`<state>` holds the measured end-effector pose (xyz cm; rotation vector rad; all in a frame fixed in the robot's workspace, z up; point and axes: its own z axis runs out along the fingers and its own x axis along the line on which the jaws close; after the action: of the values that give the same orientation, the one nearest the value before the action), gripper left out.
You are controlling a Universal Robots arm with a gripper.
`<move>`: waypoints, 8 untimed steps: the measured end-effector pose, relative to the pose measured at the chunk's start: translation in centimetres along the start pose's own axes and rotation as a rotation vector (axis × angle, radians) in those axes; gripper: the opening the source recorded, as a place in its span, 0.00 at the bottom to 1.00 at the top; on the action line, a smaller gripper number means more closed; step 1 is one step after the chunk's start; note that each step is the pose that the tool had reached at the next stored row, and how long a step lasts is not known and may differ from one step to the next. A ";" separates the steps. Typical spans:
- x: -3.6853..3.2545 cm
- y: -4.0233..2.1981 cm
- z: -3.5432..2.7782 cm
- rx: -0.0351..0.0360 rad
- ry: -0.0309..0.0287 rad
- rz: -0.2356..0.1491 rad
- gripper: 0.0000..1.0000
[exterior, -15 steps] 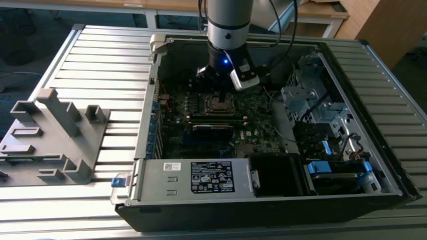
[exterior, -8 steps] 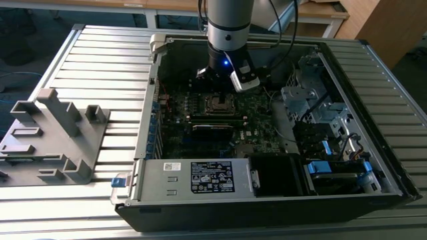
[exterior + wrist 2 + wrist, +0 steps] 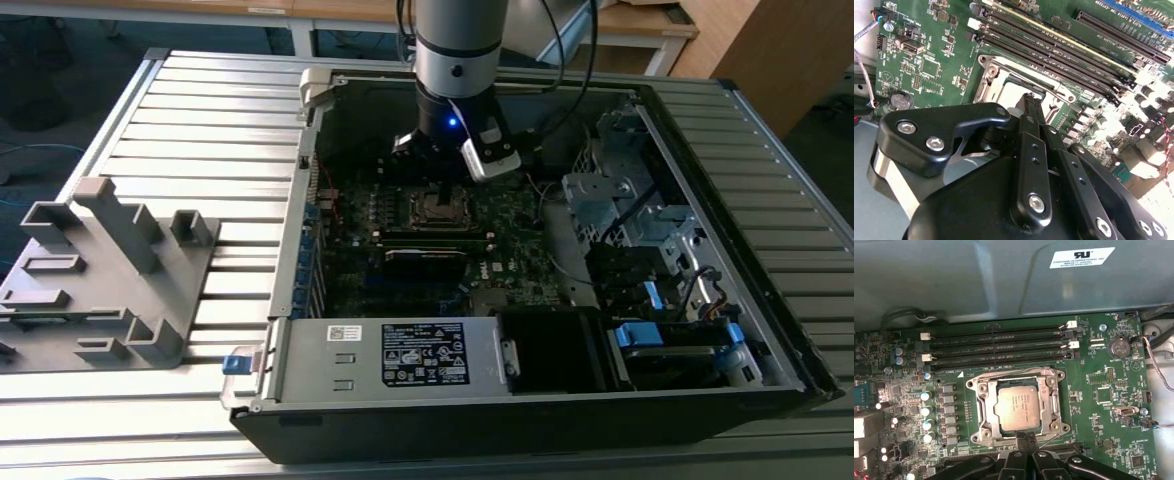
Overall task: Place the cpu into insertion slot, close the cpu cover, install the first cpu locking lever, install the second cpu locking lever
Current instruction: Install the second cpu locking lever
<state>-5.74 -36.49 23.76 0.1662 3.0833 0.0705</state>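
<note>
Gripper: black, matte, bolted link arms; fingers pressed together, tips meeting at the socket's near edge (image 3: 1026, 439), also low centre in the second wrist view (image 3: 1030, 102). Nothing pinched between them.
Cpu: flat square chip, dull silvery-brown lid with faint print, lying seated in the slot, centre of the first wrist view (image 3: 1017, 406).
Slot: square dark socket with a bolted metal frame around it (image 3: 985, 412), centre of the first wrist view; in the exterior view it sits mid-board, just under the arm (image 3: 438, 208).
Cover: thin silvery frame with a square window, lying flat around the chip (image 3: 1053, 401); in the second wrist view its shiny edge peeks out above the fingers (image 3: 1004, 80).
Board: green, crowded with small parts; four long dark memory slots run just beside the socket's far edge (image 3: 999, 347), a row of small cylindrical capacitors along one side (image 3: 928, 410).
Case: black metal box lying open on a ribbed grey table (image 3: 200, 110); its grey wall rises close behind the memory slots (image 3: 1004, 280).
Room: tight by the socket's edges, open straight above it.
Fixture: grey blocky moulded part, left of the exterior view, well apart from the case (image 3: 100, 280).
</note>
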 end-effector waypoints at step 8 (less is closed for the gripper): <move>-0.07 -0.67 -0.04 0.0002 0.0001 0.000 0.11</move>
<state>-5.74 -37.17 23.77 0.1661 3.0834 0.0701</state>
